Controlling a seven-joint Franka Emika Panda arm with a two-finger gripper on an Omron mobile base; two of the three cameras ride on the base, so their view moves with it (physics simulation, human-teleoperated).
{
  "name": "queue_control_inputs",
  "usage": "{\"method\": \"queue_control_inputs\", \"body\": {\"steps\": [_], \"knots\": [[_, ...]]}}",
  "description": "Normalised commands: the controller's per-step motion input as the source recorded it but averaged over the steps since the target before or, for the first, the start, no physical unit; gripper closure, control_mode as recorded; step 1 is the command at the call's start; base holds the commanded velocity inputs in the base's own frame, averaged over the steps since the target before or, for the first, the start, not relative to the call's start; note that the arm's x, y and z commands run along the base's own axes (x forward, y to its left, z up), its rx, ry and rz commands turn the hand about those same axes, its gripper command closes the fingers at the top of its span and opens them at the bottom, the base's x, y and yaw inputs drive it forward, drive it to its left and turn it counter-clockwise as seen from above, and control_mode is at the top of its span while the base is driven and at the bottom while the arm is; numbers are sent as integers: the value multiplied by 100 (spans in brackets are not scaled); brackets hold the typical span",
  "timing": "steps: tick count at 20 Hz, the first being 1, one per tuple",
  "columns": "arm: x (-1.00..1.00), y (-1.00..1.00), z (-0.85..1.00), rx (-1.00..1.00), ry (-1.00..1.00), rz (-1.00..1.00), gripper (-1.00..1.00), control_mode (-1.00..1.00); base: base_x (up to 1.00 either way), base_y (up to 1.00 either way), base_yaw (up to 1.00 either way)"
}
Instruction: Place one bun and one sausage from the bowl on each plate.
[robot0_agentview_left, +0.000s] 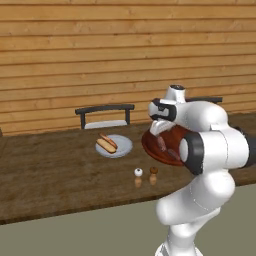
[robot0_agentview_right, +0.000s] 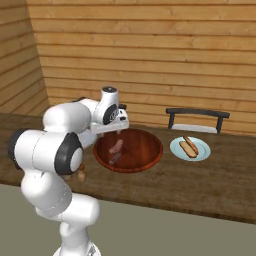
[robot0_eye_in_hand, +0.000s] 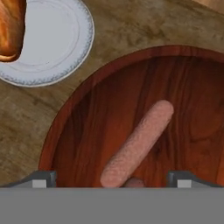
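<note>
Left base view: plate (robot0_agentview_left: 123, 150) left of centre carrying only 1 bun (robot0_agentview_left: 104, 146); bowl (robot0_agentview_left: 150, 145) at centre right, partly behind arm.

Right base view: gripper (robot0_agentview_right: 119, 131) above bowl's left half.

Hand view: fingertips wide apart, empty; one of two sausages between them, axis slanting lower-centre to upper-right.

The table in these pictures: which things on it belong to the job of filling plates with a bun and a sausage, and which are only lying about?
Belongs to the job:
- bowl
- two sausages in the bowl
- plate
- bun on the plate
- gripper, above the bowl

Lying about:
- two shakers near the table's front edge
- chair behind the table
</note>
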Motion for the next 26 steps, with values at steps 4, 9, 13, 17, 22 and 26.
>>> {"method": "queue_control_inputs", "body": {"steps": [4, 9, 13, 17, 22, 26], "knots": [[-9, -28, -34, 0, 8, -1, -100, -100, 0, 0, 0], [30, -19, -35, 2, 13, -17, -100, -100, 0, 0, 0], [22, 2, -8, 0, 16, -18, -100, -100, 0, 0, 0], [0, 5, -16, 0, 9, -11, -100, -100, 0, 0, 0], [0, 0, -53, 0, 1, -7, -100, -100, 0, 0, 0], [-3, 0, -36, 0, 0, -5, -100, -100, 0, 0, 0]]}}
